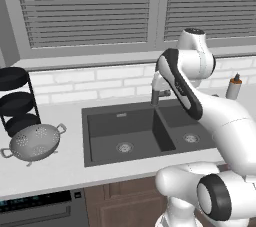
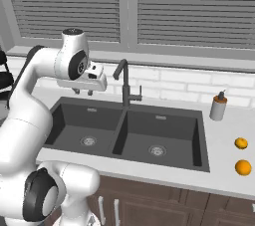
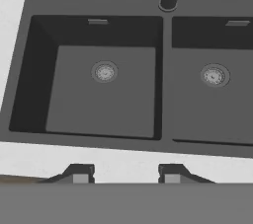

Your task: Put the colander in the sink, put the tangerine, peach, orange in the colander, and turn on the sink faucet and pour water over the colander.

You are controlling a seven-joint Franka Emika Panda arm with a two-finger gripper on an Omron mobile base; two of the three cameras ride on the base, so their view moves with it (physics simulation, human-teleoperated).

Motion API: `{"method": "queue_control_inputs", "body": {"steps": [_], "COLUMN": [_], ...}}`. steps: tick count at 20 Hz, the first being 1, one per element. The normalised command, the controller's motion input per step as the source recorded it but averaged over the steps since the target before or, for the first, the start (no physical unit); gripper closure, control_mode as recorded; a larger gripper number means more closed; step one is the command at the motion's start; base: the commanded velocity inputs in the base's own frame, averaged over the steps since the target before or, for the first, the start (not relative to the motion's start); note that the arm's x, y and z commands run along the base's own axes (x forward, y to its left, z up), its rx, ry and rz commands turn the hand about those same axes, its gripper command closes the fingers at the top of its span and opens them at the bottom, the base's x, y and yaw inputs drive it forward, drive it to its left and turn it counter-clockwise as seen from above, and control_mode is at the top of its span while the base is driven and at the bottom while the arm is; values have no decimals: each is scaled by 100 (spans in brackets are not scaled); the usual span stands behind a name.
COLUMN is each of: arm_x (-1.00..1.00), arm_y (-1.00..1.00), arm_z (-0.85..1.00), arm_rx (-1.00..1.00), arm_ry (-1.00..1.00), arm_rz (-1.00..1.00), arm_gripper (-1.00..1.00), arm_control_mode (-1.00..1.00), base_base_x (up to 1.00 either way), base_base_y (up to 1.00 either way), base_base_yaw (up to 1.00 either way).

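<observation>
**Spotter:** Where's your claw, and is it holding anything?

**Me:** My claw (image 2: 83, 91) hangs over the left basin of the sink (image 3: 29, 60), pointing down. In the hand view the two tips stand apart with nothing between them, so it's released and empty. I've got it up high on purpose: from there I can look straight down on both drains and judge where a bowl would sit.

**Spotter:** And the colander?

**Me:** The colander (image 1: 35, 142) is well off to my claw's left, on the counter (image 1: 65, 168), just in front of a black rack (image 1: 17, 102) of round shelves. It's upright on its feet with the mouth facing up, a loop handle on either side. I'd guess that gives me a rim or handle to pinch rather than a wide bowl I can't span.

**Spotter:** Fruit?

**Me:** Two orange fruits (image 2: 241, 143) and (image 2: 243, 167) lie on the counter far to my claw's right, past the right basin. Which is the orange and which the tangerine I can't tell, and I can't pick out a peach.

**Spotter:** Tap?

**Me:** The sink faucet (image 2: 124, 84) stands just right of my claw, behind the divider, dry. A soap bottle (image 2: 218, 107) stands beyond it. Nothing's done yet; colander first.
</observation>
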Motion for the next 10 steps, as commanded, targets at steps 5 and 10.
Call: {"method": "queue_control_inputs", "body": {"steps": [5, 10], "arm_x": [-1, -11], "arm_y": [18, 54], "arm_z": [-4, -27], "arm_rx": [0, 2], "arm_ry": [0, -6], "arm_rz": [0, 0], "arm_gripper": [-100, -100], "arm_control_mode": [-100, -100], "base_base_x": [0, 0], "base_base_y": [0, 0], "base_base_yaw": [0, 0]}}
